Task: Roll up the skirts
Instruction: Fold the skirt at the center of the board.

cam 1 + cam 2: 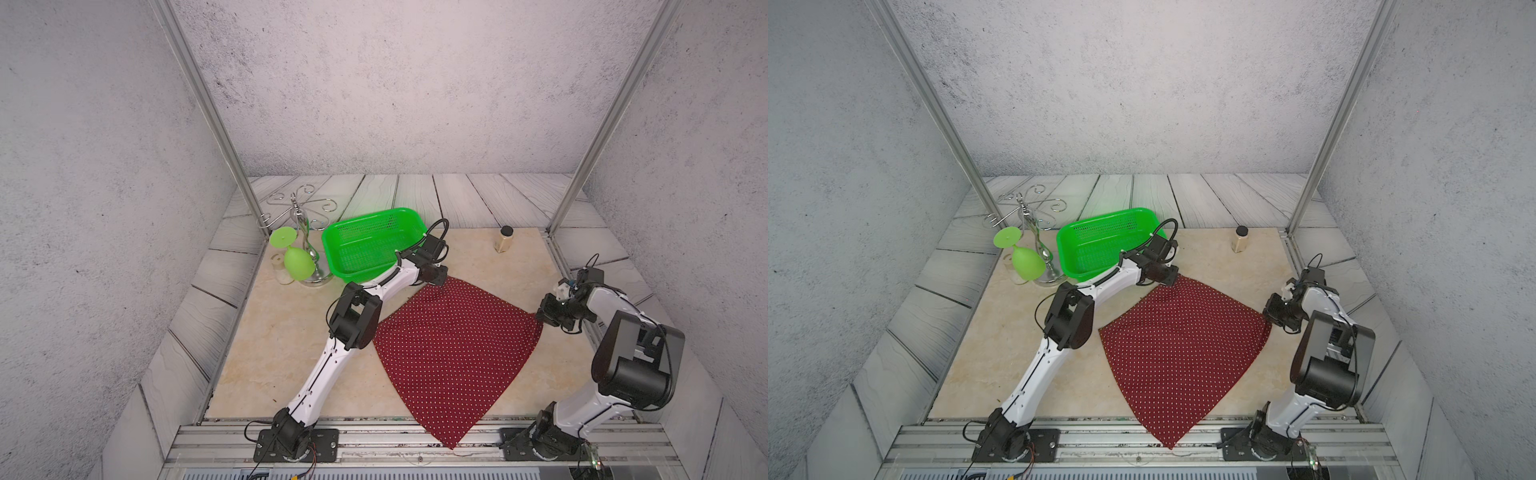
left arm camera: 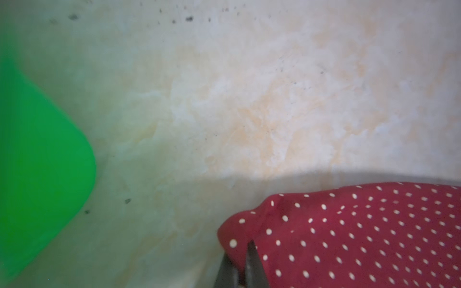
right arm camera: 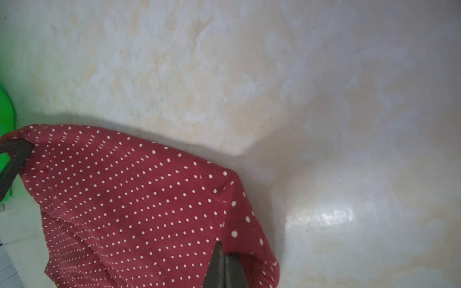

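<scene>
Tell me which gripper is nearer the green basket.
Left. The left gripper is just beside the green basket, jaws shut on a corner of the skirt. The right gripper pinches the skirt's side corner, across the cloth from the basket.

In a top view, the skirt lies on the worktop at lower centre, its near corner over the front rail. In the wrist views, my left fingers pinch its upper corner and my right fingers its right corner. The basket sits at its upper left, the glass rack further left, and a small jar at upper right.
</scene>
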You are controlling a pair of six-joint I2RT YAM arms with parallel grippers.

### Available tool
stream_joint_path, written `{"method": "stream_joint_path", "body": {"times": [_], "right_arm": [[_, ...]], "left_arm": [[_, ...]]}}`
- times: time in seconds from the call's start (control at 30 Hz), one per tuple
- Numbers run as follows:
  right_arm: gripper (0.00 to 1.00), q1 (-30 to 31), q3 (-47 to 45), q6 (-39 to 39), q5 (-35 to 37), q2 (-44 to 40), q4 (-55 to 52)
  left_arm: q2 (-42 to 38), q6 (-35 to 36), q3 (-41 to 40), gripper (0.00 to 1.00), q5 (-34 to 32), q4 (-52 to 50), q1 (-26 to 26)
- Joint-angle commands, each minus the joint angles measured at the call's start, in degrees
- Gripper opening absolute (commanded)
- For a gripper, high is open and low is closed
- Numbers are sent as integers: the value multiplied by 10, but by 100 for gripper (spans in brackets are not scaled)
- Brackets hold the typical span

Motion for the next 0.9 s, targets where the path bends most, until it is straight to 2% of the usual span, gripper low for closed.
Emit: {"method": "stream_joint_path", "body": {"times": [0.0, 0.1, 0.27, 0.4, 0.47, 0.53, 0.63, 0.73, 0.87], "right_arm": [[0, 2, 37, 10, -36, -55, 27], [0, 3, 65, 21, -45, -65, 37], [0, 2, 123, 30, -53, -55, 50], [0, 2, 185, 26, -68, -36, 32], [0, 2, 186, 27, -89, -39, 33], [0, 4, 159, 36, -114, -60, 48], [0, 18, 90, 57, -145, -112, 71], [0, 46, 28, 61, -147, -161, 68], [0, 80, -44, 82, -163, -214, 73]], "left_arm": [[-151, 46, -85, 1, 10, 98, 12], [-194, 63, -143, 2, 32, 155, 37], [-168, 59, -118, 3, 87, 190, 58], [-145, 52, -99, 3, 77, 218, 60], [-144, 45, -104, 3, 84, 231, 64], [-155, 43, -119, 3, 94, 242, 69], [-191, 41, -184, 4, 104, 295, 78], [-227, 39, -245, 5, 119, 331, 90], [-258, 74, -296, 6, 141, 358, 103]]}}
